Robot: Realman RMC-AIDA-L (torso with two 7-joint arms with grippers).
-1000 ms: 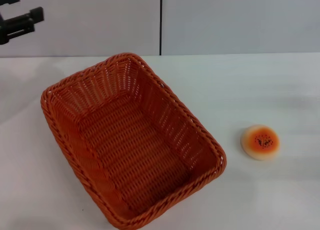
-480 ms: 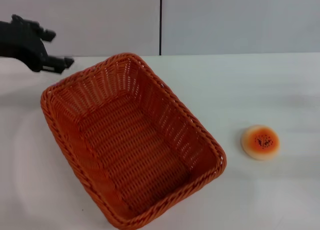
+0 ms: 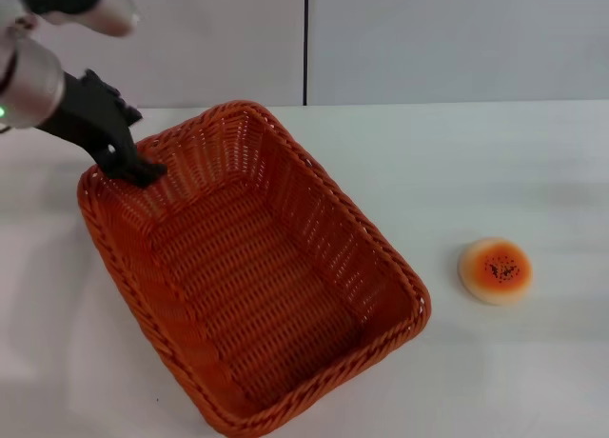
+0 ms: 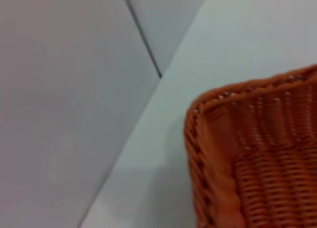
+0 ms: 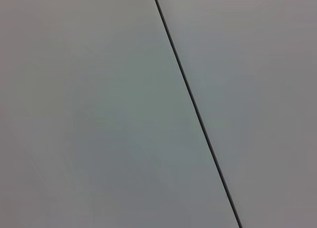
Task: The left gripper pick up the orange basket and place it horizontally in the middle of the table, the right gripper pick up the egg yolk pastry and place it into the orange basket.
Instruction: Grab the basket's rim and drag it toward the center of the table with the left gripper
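The first step is in hand: the left gripper [image 3: 133,167] is at the far left corner of the orange basket [image 3: 249,267], its black tip down at the braided rim there. From where I stand I cannot tell whether its fingers are apart or closed, nor whether one sits inside the wall and one outside; the tip looks to be touching the weave, but no grasp shows. The left wrist view shows only a corner of the basket and bare bench beside it.

The basket lies on the white bench [image 3: 495,162], left of centre and turned at an angle, its long sides running diagonally away from me. It is empty. The egg yolk pastry [image 3: 495,270] sits well apart to the right, on the bench, untouched. The right gripper is nowhere in sight.

Next, I judge, the left gripper needs a firm pinch on that rim, then a lift or drag that swings the basket round until it lies crosswise in the middle.
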